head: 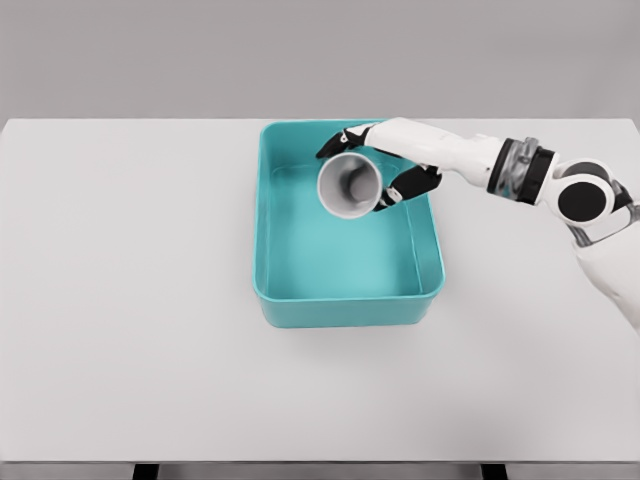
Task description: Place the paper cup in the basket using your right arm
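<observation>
A white paper cup (348, 186) hangs tilted over the far half of the teal basket (272, 222), its open mouth turned towards me. My right hand (378, 168) is shut on the cup, with dark fingers (408, 186) curled round its right side and the thumb over its top. The right arm reaches in from the right edge, over the basket's far right corner. Whether the cup touches the basket's floor I cannot tell. The left arm does not show.
The basket stands near the middle of a white table (130, 300). A grey wall runs behind the table's far edge.
</observation>
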Controlling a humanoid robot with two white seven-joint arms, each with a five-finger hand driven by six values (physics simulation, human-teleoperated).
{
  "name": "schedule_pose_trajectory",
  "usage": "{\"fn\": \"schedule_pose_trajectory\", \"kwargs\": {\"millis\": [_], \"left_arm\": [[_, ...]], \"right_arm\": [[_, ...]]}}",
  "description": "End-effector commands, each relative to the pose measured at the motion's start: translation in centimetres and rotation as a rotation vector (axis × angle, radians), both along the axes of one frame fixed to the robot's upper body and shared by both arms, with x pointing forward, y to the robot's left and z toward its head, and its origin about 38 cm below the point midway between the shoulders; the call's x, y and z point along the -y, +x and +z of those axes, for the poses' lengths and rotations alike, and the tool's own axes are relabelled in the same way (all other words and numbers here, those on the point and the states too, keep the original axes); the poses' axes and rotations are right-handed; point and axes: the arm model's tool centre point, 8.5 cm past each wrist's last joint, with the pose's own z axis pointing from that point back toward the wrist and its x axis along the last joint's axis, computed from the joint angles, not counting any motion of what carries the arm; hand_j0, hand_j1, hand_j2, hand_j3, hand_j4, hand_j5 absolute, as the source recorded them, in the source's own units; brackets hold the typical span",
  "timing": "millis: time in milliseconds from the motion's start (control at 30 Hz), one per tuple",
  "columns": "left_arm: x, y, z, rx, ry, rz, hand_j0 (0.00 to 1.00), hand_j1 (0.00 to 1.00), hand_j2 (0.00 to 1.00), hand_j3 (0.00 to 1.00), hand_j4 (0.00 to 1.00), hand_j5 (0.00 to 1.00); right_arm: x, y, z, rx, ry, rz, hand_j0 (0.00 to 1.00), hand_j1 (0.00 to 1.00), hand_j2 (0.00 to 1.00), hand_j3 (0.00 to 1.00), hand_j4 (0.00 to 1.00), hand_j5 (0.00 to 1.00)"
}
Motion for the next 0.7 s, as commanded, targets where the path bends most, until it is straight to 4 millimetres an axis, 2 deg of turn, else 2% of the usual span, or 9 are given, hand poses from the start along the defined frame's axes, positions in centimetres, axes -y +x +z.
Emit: {"fn": "schedule_pose_trajectory", "kwargs": {"millis": [0, 133, 200, 333, 433, 500, 533, 600, 667], "left_arm": [[0.0, 0.0, 0.0, 0.000, 0.000, 0.000, 1.00, 1.00, 1.00, 1.00, 1.00, 1.00], [0.0, 0.0, 0.0, -0.001, 0.000, 0.000, 1.00, 1.00, 1.00, 1.00, 1.00, 1.00], [0.0, 0.0, 0.0, 0.000, 0.000, 0.000, 1.00, 1.00, 1.00, 1.00, 1.00, 1.00], [0.0, 0.0, 0.0, -0.001, 0.000, 0.000, 1.00, 1.00, 1.00, 1.00, 1.00, 1.00], [0.0, 0.0, 0.0, 0.000, -0.001, 0.000, 1.00, 1.00, 1.00, 1.00, 1.00, 1.00], [0.0, 0.0, 0.0, 0.000, -0.001, 0.000, 1.00, 1.00, 1.00, 1.00, 1.00, 1.00], [0.0, 0.0, 0.0, -0.001, -0.001, 0.000, 1.00, 1.00, 1.00, 1.00, 1.00, 1.00], [0.0, 0.0, 0.0, 0.000, -0.001, 0.000, 1.00, 1.00, 1.00, 1.00, 1.00, 1.00], [0.0, 0.0, 0.0, -0.001, 0.000, 0.000, 1.00, 1.00, 1.00, 1.00, 1.00, 1.00]], "right_arm": [[0.0, 0.0, 0.0, -0.005, 0.003, -0.002, 0.97, 0.97, 0.97, 0.97, 0.97, 0.97], [0.1, -0.1, 0.3, 0.003, 0.002, -0.002, 0.97, 0.97, 0.97, 0.97, 0.97, 0.97], [-0.1, -0.2, 1.0, 0.018, 0.008, 0.004, 0.98, 0.98, 0.98, 0.98, 0.98, 0.98], [0.9, -0.1, 2.5, 0.022, 0.057, -0.025, 0.99, 0.99, 0.99, 0.99, 0.99, 0.99], [5.6, -1.1, 4.4, -0.029, 0.180, -0.082, 1.00, 1.00, 1.00, 1.00, 1.00, 1.00], [9.1, -2.9, 6.0, -0.046, 0.304, -0.100, 1.00, 1.00, 1.00, 1.00, 1.00, 1.00], [9.6, -3.8, 6.6, -0.036, 0.319, -0.096, 1.00, 1.00, 1.00, 1.00, 1.00, 1.00], [11.4, -5.5, 6.0, -0.073, 0.373, -0.110, 1.00, 1.00, 1.00, 1.00, 1.00, 1.00], [12.5, -6.2, 4.3, -0.118, 0.397, -0.137, 1.00, 1.00, 1.00, 1.00, 1.00, 1.00]]}}
